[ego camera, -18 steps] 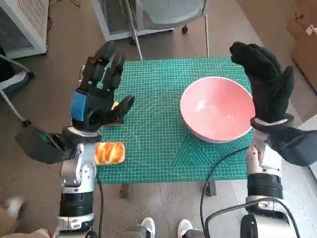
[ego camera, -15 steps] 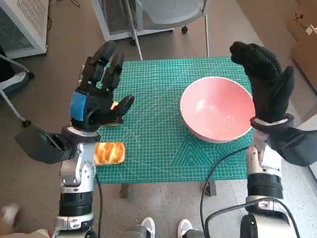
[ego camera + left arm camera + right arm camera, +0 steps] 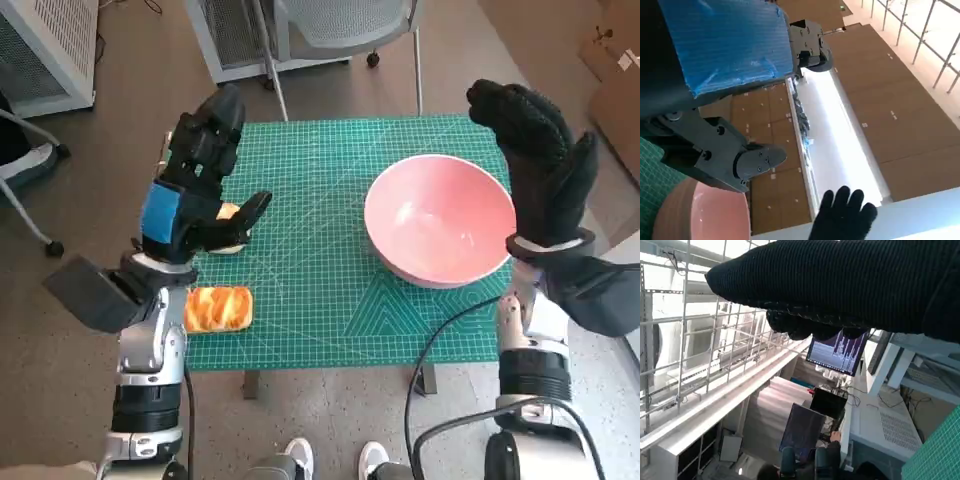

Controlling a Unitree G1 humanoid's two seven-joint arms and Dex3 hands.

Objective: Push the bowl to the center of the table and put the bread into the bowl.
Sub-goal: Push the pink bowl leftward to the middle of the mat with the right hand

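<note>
Pink and round, the bowl (image 3: 440, 232) sits on the right half of the green mat (image 3: 320, 290), with its rim close to the mat's right edge; it has not yet reached the center. Against the frames from about half a second ago, the bowl and the bread (image 3: 218, 308) lie in the same places.

What has changed is the left hand (image 3: 195, 195). Its fingers, spread and upright a moment ago, have drawn closer together and tipped forward, and the forearm has shifted slightly outward. The hand remains raised above the mat's left edge, holds nothing, and its thumb stands apart from the fingers.

The right hand (image 3: 540, 170) is nearly unmoved: raised, flat, fingers extended, empty, standing above and beside the bowl's outer rim. The glove does not touch the rim.

Judgement: neither task step shows progress yet. The right hand is raised too high for a push toward the center.

The bread is a golden, ridged loaf at the near-left corner of the mat. Its long axis runs left to right, parallel to the near edge. A second pale item (image 3: 230, 215) lies partly hidden under the left hand.
</note>
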